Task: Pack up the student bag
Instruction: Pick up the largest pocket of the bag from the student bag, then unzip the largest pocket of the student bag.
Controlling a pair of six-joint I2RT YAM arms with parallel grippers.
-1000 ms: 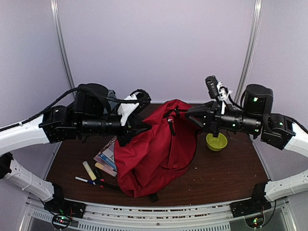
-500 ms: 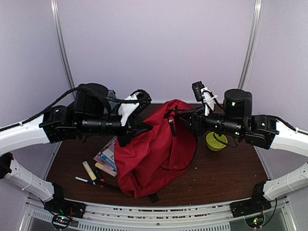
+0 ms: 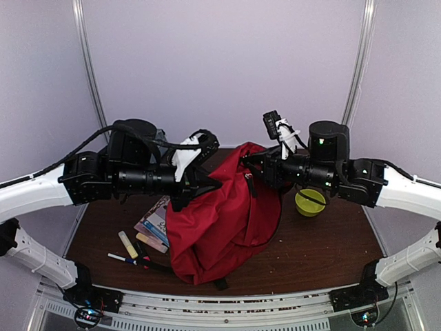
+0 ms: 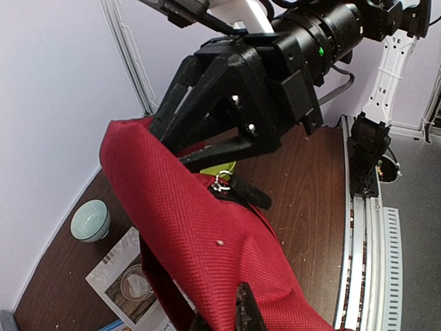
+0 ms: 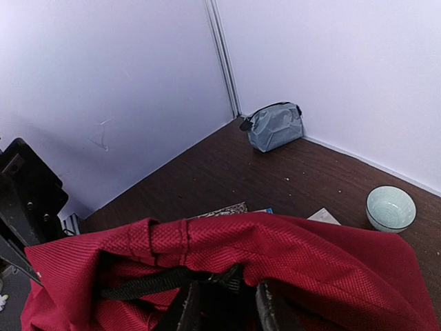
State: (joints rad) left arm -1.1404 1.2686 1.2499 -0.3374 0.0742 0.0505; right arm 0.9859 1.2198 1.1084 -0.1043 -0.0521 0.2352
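The student bag is a big red backpack in the middle of the table, with its top held up between both arms. My left gripper is shut on the red fabric on the bag's left side; in the left wrist view its dark fingertips pinch a fold of the bag. My right gripper is closing on the top rim from the right. In the right wrist view its two fingers stand apart around the black zipper edge and strap of the bag. The bag's inside is hidden.
Left of the bag lie books, a yellow highlighter and a pen. A yellow-green bowl sits under the right arm. A pale bowl and a grey-blue pouch are near the back wall.
The right arm has swung left, bringing its gripper further over the bag's top. The left arm has edged slightly right. The bag's top has shifted a little right.
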